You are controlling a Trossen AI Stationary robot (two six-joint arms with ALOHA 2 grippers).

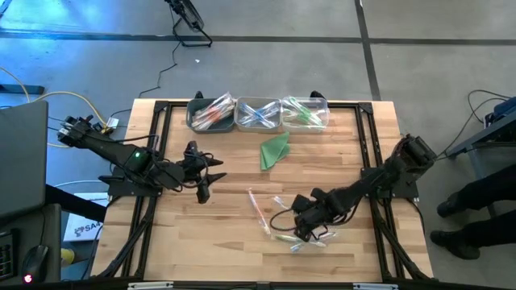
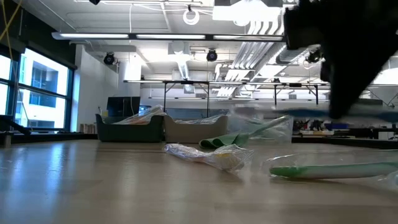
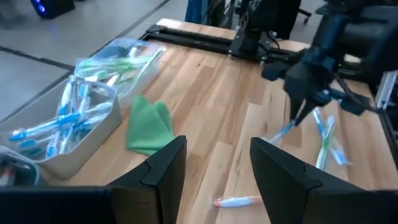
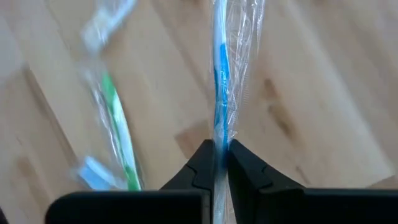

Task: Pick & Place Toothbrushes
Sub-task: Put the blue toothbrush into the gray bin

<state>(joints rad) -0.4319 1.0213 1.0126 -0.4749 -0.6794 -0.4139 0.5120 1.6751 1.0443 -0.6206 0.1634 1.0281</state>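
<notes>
My right gripper [image 1: 300,227] is near the table's front right, above a scatter of loose toothbrushes, shut on a blue toothbrush in a clear wrapper [image 4: 221,74]. The left wrist view shows that toothbrush [image 3: 285,130] below the right gripper's fingers. A green wrapped toothbrush, another blue one and a pink one [image 1: 256,208] lie flat on the wood. My left gripper [image 1: 205,173] hovers open at mid left, and nothing is between its fingers [image 3: 214,168]. Three bins at the far edge hold orange-pink [image 1: 211,113], blue [image 1: 258,114] and green [image 1: 305,113] toothbrushes. My right gripper pinches the blue toothbrush's shaft [image 4: 220,134], wrapper and all, between its two fingers. The fingers come from above, slanting steeply down, and the toothbrush runs on past the fingertips. In the low view it shows as a blue streak [image 2: 348,112] lifted clear of the table.
A folded green cloth [image 1: 275,151] lies between the bins and the loose toothbrushes. Black frame rails [image 1: 161,129] run along the table's left, right and far sides. Bare wood [image 1: 234,242] lies open around the left gripper.
</notes>
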